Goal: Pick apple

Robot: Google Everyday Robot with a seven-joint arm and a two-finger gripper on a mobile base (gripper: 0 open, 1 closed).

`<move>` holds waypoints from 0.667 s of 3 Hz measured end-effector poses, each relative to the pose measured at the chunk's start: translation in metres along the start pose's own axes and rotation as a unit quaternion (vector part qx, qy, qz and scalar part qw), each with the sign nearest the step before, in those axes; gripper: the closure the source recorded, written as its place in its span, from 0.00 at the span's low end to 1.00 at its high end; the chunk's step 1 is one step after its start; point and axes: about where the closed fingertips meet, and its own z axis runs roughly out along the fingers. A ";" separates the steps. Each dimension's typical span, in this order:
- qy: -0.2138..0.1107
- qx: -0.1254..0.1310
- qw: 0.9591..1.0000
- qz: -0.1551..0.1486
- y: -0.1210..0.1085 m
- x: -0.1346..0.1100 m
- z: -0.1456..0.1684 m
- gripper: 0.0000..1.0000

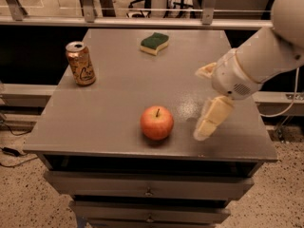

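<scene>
Nothing is grasped yet. The apple (156, 122) sits untouched near the front edge of the desk (109, 113). The end effector (201, 103) hangs just beside it, spread open and empty.

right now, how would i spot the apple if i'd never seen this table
Look at the grey table, near the middle of its front edge. The apple sits there, with the robot's claw hanging to its right in the picture, not touching. It is the only round red-orange thing; the can stands back left and the sponge lies at the back.
</scene>
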 end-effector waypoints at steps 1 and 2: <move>-0.031 -0.021 0.999 -0.006 0.008 -0.021 0.033 0.00; -0.056 -0.037 0.998 -0.009 0.013 -0.040 0.058 0.00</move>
